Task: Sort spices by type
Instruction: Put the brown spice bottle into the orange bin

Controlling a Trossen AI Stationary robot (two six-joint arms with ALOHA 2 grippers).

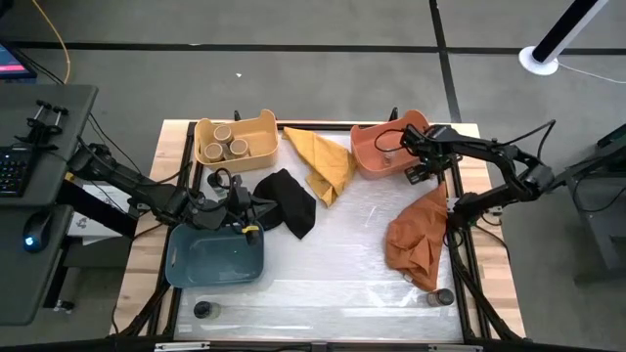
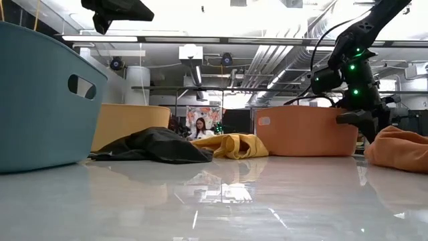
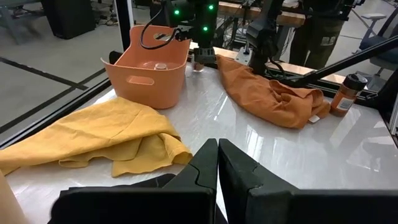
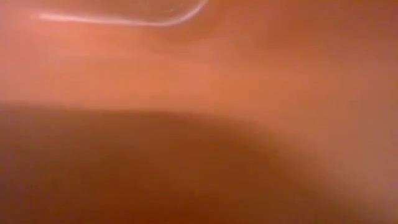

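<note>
Three tan-topped jars (image 1: pixel 227 147) stand in the yellow bin (image 1: pixel 256 122). One small jar (image 3: pixel 160 65) sits inside the orange bin (image 1: pixel 364 156). A dark-topped jar (image 1: pixel 202 310) stands on the table near its near edge, below the blue bin (image 1: pixel 186 264). One more jar stands at the near end of the orange cloth (image 1: pixel 416 240); one jar (image 3: pixel 345 93) shows in the left wrist view. My left gripper (image 3: pixel 217 158) is shut, over the black cloth (image 1: pixel 291 200) beside the blue bin. My right gripper (image 1: pixel 419 168) is at the orange bin's near right corner; its wrist view shows only orange blur.
A yellow cloth (image 1: pixel 323 161) lies between the yellow and orange bins. The black cloth lies crumpled in the middle left. The table's middle and near centre (image 1: pixel 333 274) are bare white surface. A person (image 2: pixel 199 127) sits in the room beyond the table.
</note>
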